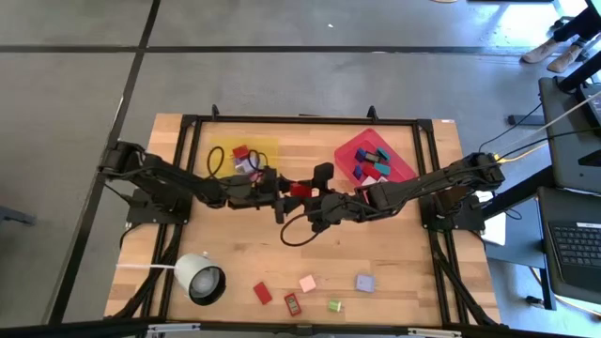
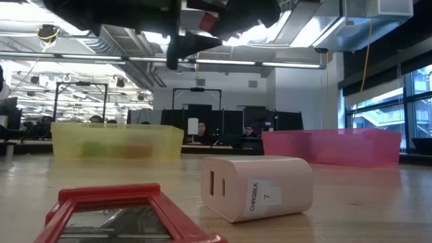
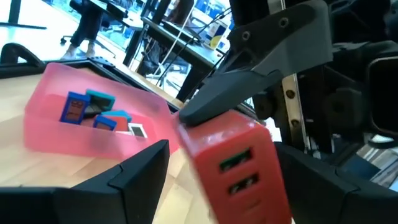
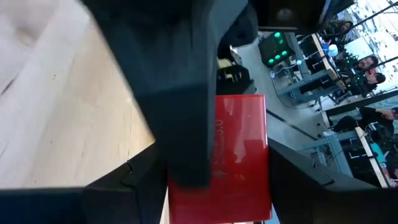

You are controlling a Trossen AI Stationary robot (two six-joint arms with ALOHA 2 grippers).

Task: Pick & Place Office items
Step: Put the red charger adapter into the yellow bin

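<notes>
The right gripper [image 1: 302, 191] has its jaws clamped on a red block [image 3: 239, 163], which sits between the left gripper's [image 1: 282, 188] wide-open jaws above the worktop [image 1: 394, 253].

Two dark arms, one two-finger gripper apiece: left gripper [image 1: 285, 192], right gripper [image 1: 308, 193]. Two shallow plastic trays: one yellow tray [image 1: 269, 147], one red tray [image 1: 401, 161]. One white round lamp-like object [image 1: 200, 278]. One red rectangular block [image 1: 299, 190] between the grippers. Five small flat blocks loose on the wooden table [image 1: 235, 239]: two red blocks [image 1: 262, 293], one pink block [image 1: 307, 283], one green block [image 1: 334, 305], one lilac block [image 1: 364, 282]. About six blue, teal and dark blocks [image 1: 369, 169] in the red tray; number in the yellow tray unclear.
</notes>
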